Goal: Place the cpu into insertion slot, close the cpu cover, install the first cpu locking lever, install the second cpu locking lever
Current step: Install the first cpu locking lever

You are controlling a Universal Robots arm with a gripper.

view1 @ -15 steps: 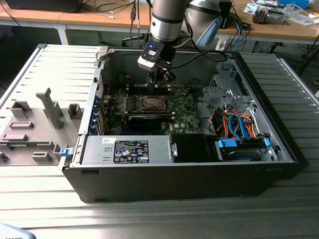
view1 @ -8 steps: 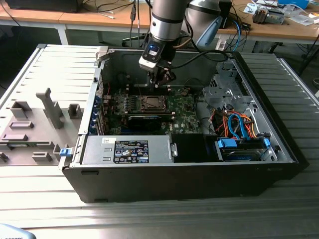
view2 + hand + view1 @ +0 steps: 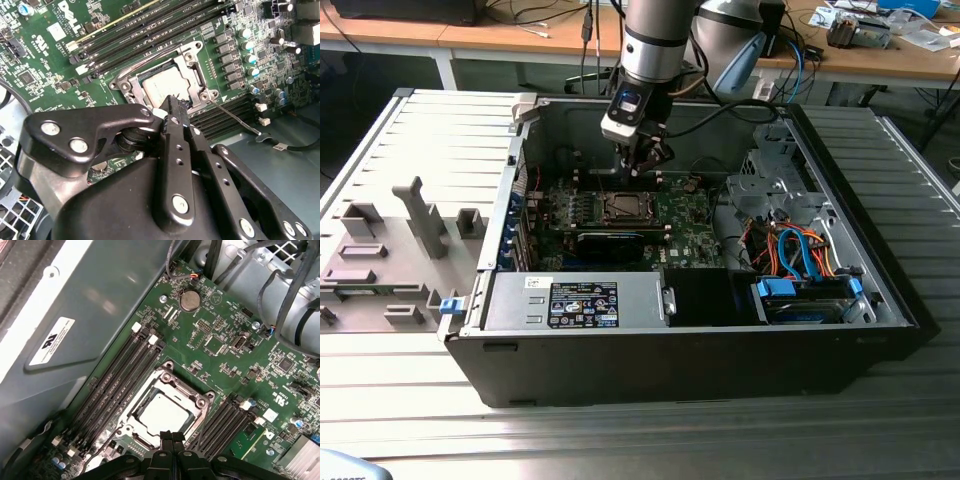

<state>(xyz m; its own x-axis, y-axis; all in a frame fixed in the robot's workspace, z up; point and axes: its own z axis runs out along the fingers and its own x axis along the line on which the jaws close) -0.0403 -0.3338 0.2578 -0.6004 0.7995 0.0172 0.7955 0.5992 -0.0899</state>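
Down inside the open computer case (image 3: 720, 360) on the bench (image 3: 620, 440), the gripper (image 3: 642, 158) hangs right over the socket (image 3: 623, 207) on the green board (image 3: 225, 340). Both wrist views tell it: the chip (image 3: 162, 412) sits flat in the socket, and the metal cover (image 3: 196, 75) looks folded down around it. Jaws are pinched together with nothing between them, tips poised at the socket's edge.

One thin lever (image 3: 235, 117) pokes out from a corner across the memory slots, so I'd call this lever work. Doing it well means pressing the closed tips on the rod itself, sweeping it down under its hook and never leaning on the chip.

Whether that lever is latched, I can't tell. The gripper's own body blocks the near side of the socket, and I can't make out a second lever for sure.
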